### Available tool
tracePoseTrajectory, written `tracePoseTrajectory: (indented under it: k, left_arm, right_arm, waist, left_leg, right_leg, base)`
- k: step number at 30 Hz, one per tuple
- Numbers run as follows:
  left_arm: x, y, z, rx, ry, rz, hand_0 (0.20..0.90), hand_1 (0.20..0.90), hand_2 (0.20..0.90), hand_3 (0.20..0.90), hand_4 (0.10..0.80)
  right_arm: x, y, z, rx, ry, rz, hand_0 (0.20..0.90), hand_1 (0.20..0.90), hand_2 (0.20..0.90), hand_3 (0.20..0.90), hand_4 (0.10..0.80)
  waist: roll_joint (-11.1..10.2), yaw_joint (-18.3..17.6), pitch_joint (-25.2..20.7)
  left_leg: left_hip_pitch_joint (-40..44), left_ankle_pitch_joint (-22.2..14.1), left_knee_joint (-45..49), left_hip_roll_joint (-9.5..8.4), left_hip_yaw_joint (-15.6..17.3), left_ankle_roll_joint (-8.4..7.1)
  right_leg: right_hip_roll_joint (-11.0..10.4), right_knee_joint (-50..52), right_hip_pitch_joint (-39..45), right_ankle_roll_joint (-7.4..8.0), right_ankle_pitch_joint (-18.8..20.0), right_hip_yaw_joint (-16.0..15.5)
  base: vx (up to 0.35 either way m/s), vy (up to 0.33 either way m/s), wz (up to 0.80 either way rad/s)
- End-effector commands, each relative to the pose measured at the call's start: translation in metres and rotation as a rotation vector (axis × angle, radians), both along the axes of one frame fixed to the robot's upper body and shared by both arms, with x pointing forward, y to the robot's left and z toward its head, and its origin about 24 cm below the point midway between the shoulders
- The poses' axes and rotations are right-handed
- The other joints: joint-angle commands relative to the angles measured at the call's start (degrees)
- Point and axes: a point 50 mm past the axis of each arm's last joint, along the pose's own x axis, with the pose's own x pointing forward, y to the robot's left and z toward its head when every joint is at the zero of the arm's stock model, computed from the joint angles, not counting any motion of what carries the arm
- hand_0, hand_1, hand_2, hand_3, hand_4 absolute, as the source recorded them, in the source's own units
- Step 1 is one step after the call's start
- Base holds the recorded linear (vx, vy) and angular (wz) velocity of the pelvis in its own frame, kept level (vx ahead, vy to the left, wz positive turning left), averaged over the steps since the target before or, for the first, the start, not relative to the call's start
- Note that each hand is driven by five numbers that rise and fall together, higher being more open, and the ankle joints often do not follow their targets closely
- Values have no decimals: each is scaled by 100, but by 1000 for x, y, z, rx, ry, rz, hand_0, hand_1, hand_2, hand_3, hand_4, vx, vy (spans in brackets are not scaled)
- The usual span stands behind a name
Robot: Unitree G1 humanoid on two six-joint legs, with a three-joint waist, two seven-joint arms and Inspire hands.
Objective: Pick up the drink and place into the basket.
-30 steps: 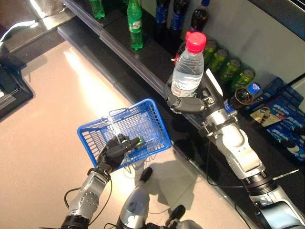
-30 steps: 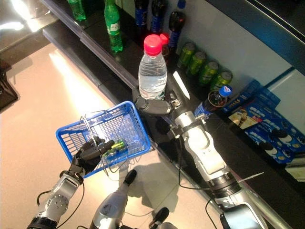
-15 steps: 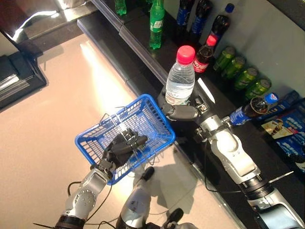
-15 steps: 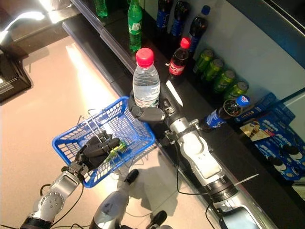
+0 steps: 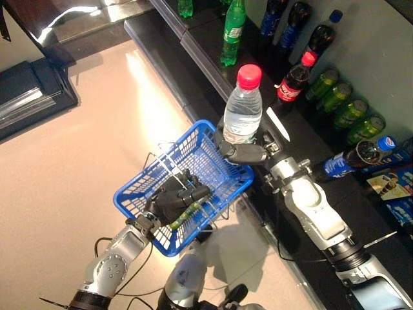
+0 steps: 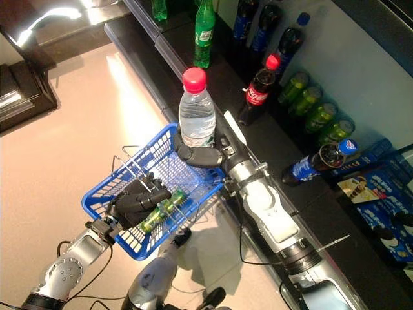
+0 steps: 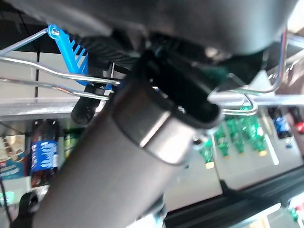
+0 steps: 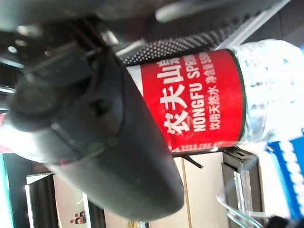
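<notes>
Both hands were occupied: the right hand [image 6: 201, 155] clamped the water bottle [image 6: 195, 110] upright over the blue basket [image 6: 103, 216], whose wire handles were gripped by the left hand [image 6: 137, 201]; lowering it inside before release was judged best.

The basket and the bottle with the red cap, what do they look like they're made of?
The blue basket looks like moulded plastic with a slotted grid wall and thin bare-metal wire handles. The water bottle in the right hand looks like clear, ribbed plastic with an opaque red plastic cap and a glossy red label.
</notes>
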Motion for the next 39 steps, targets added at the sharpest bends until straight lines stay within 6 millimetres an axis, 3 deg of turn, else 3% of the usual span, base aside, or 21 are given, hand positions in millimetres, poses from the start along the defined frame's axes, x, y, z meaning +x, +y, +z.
tracePoseTrajectory:
  k: [1, 10, 15, 26, 39]
  left_arm:
    - [-14, -46, 77, -320, -439, -301, 300, 300, 300, 200, 100]
    - [-16, -50, 85, -334, -477, -329, 300, 300, 300, 200, 100]
    - [-19, -51, 90, -336, -512, -354, 300, 300, 300, 200, 100]
    - [-27, -56, 101, -340, -589, -455, 300, 300, 300, 200, 100]
    - [-38, -64, 115, -357, -687, -603, 300, 300, 300, 200, 100]
  right_arm:
    - [-33, 21, 44, 152, -271, 200, 300, 300, 300, 200, 100]
    - [-34, 26, 40, 146, -241, 230, 300, 300, 300, 200, 100]
    - [-32, 29, 27, 100, -185, 225, 300, 300, 300, 200, 100]
    - [-20, 28, -12, -201, -140, 118, 300, 300, 300, 200, 100]
    - [-7, 26, -40, -386, -97, 37, 300, 300, 300, 200, 100]
  waist:
    - [20, -94, -1827]
    - [28, -110, -1862]
    - [45, -116, -1881]
    - [22, -35, -1900]
    - [-3, 78, -1937]
  left_leg:
    - [580, -636, -117, 87, -276, -96]
    - [574, -621, -117, 71, -306, -101]
    - [576, -614, -117, 78, -314, -109]
    - [534, -589, -117, 64, -395, -132]
    - [507, -584, -117, 45, -537, -168]
  right_leg:
    - [31, 92, -173, -153, 309, -110]
    - [16, 99, -181, -149, 309, -100]
    - [4, 100, -190, -151, 314, -102]
    - [-5, 64, -163, -145, 329, -178]
    - [0, 72, -165, -146, 329, -265]
  base:
    - [0, 0, 0]
    - [0, 0, 0]
    - [0, 0, 0]
    - [0, 0, 0]
    - [-8, -1, 7]
